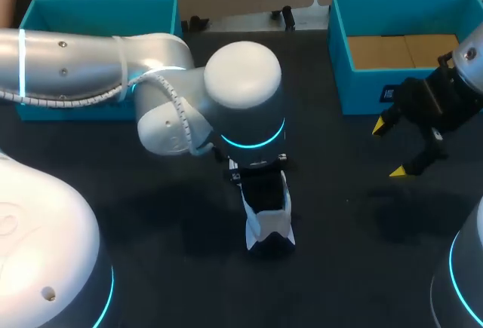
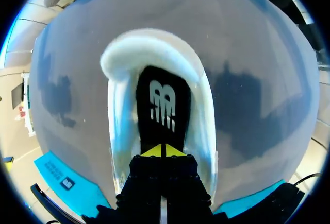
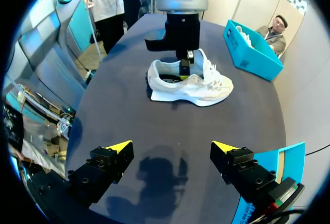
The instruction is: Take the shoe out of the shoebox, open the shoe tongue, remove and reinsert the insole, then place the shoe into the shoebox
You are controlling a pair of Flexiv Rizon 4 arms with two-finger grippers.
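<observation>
The left end effector (image 2: 162,151) is down inside the shoe (image 1: 268,226), its yellow tips pressed together right at the black insole (image 2: 162,100). I cannot tell whether they have a fold of it between them. The shoe stands on its sole mid-table, out of the shoebox. Its long axis runs away from me, the heel seemingly nearest and the toe hidden under the left wrist. From the tips, the insole runs back toward the heel collar, so I judge that lifting it out means drawing up and heelward. The left arm is plainly the nearer. The right end effector (image 1: 391,148) hangs spread, well apart to the right over the bare table (image 1: 339,230). Beyond it sits the shoebox (image 1: 362,90).
</observation>
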